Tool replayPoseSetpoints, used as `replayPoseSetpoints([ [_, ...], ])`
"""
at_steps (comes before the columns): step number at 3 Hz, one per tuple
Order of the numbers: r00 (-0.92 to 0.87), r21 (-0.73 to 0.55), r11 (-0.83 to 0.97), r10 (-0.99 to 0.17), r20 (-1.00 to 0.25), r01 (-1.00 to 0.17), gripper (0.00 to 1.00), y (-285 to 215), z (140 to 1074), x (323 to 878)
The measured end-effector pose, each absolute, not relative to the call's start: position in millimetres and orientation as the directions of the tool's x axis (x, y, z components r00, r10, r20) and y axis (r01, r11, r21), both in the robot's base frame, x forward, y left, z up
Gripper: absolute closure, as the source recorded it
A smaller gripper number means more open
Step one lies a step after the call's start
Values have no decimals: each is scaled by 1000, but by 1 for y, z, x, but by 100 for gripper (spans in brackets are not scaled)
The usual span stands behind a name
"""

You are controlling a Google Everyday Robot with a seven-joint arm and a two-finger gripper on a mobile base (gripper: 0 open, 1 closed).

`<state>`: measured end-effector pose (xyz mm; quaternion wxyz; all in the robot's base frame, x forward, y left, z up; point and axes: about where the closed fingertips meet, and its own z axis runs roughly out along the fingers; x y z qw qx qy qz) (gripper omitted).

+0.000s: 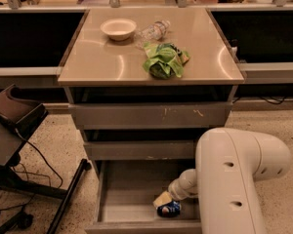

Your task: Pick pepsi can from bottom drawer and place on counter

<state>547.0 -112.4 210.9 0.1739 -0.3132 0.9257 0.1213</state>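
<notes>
One camera looks from high on the near side, facing away and steeply down onto a drawer cabinet. The counter [112, 62] fills the upper middle of the view, its far edge close to the top. The open bottom drawer [127, 201] lies at the lower edge, nearest the camera. The robot's arm [234, 179] looms large at the near right, very close to the lens. Its gripper [162, 199] is inside the drawer, right beside the can [169, 209].
</notes>
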Motion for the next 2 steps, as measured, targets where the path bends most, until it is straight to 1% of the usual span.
replayPoseSetpoints([
  [1,-758,140,776,-533,-376,-615,0,-111,196,545],
  [2,-794,190,790,-504,-340,-583,0,-116,156,541],
])
